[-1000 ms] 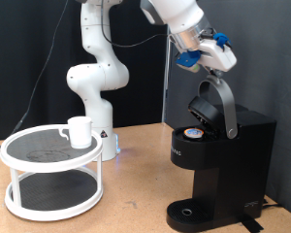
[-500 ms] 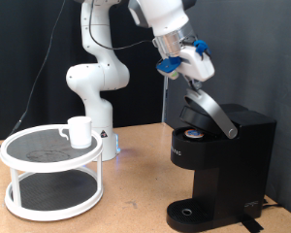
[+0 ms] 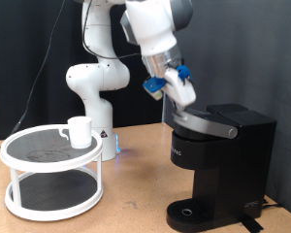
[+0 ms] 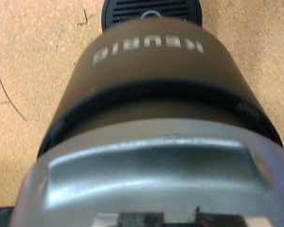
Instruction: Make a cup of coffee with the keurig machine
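The black keurig machine (image 3: 215, 160) stands at the exterior view's right, its hinged lid (image 3: 206, 123) now pushed nearly flat. My gripper (image 3: 180, 93) presses on the lid's front edge from above; its blue mounts (image 3: 155, 86) show beside the white hand. In the wrist view the lid's silver handle (image 4: 151, 175) fills the near part, with the machine's lettered front (image 4: 150, 49) and round drip base (image 4: 151, 9) beyond. The white cup (image 3: 80, 131) stands on the top tier of a white round rack (image 3: 50, 170) at the exterior view's left. The pod is hidden.
The rack has two mesh tiers and sits on a wooden table (image 3: 136, 204). The robot's white base (image 3: 95, 87) stands behind the rack. A black curtain backs the scene. A thin cable lies on the table in the wrist view (image 4: 2, 76).
My gripper has swung down and to the exterior view's left, pushing the lid from wide open to nearly closed. The pod that showed in the open chamber is now covered.
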Robot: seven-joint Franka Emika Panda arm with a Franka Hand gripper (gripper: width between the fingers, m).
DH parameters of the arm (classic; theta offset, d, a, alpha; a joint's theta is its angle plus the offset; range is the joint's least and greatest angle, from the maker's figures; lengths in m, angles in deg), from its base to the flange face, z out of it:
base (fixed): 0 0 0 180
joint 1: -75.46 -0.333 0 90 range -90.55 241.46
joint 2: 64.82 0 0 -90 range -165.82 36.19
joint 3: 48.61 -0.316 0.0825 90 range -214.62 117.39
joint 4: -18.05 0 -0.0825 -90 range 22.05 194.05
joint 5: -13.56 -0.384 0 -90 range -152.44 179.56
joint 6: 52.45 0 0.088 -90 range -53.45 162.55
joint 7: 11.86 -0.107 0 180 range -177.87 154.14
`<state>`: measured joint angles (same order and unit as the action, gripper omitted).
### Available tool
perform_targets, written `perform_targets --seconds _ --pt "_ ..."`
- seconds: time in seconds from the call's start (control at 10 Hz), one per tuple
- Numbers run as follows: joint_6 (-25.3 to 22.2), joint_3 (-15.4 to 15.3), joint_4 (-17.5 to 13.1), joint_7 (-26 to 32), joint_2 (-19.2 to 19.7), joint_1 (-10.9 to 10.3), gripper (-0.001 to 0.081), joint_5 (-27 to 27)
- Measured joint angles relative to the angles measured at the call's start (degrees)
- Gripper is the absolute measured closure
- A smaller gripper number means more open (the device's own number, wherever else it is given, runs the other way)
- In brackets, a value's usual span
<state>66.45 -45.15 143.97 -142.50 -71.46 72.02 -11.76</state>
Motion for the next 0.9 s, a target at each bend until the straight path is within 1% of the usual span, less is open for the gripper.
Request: perform_targets --seconds 0.2,0.3,0.6,0.9 --pt "2.73 0.16 1.26 1.38 1.64 0.02 0.0806 -0.39" --pt "3.03 0.35 1.32 2.05 1.72 0.02 0.0806 -0.91" --pt "2.89 0.76 1.42 4.09 1.75 0.03 0.0806 -2.83" --pt "1.22 1.68 1.46 8.15 1.67 0.05 0.0806 -7.37"
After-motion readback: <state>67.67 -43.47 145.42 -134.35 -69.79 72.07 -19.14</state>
